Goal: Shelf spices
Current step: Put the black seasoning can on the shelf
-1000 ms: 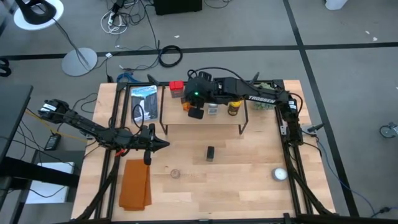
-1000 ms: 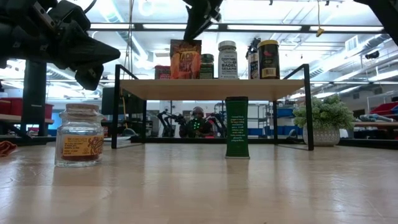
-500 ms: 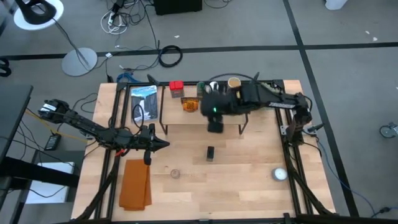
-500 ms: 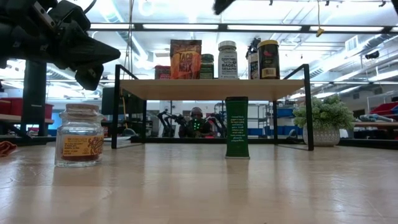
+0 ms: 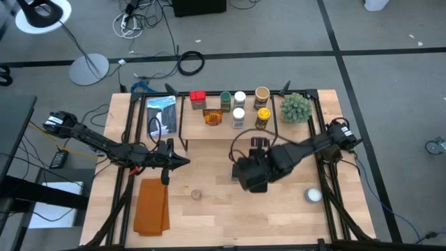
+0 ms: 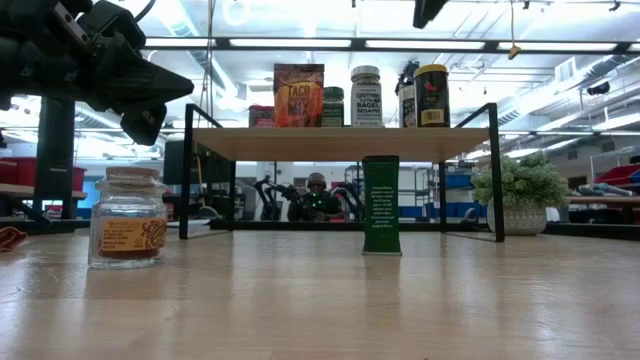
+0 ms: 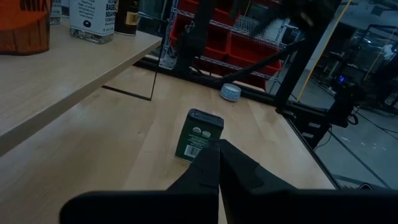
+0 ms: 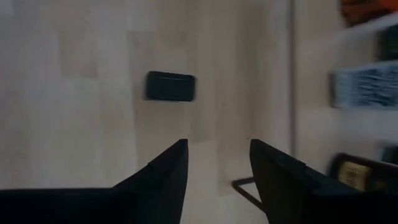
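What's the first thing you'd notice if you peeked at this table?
Probably the wooden shelf at the back of the table, with a row of spice jars standing on it beside a spiky green plant ball. Next, the right gripper, open, hovering above a small dark green tin that stands alone on the table in front of the shelf. The left gripper waits shut at the table's left side.

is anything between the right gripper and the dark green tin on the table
Nothing visible. The right gripper hangs open above bare tabletop, and the dark green tin stands alone just ahead of its fingers. The shelf is off to one side, not between them.
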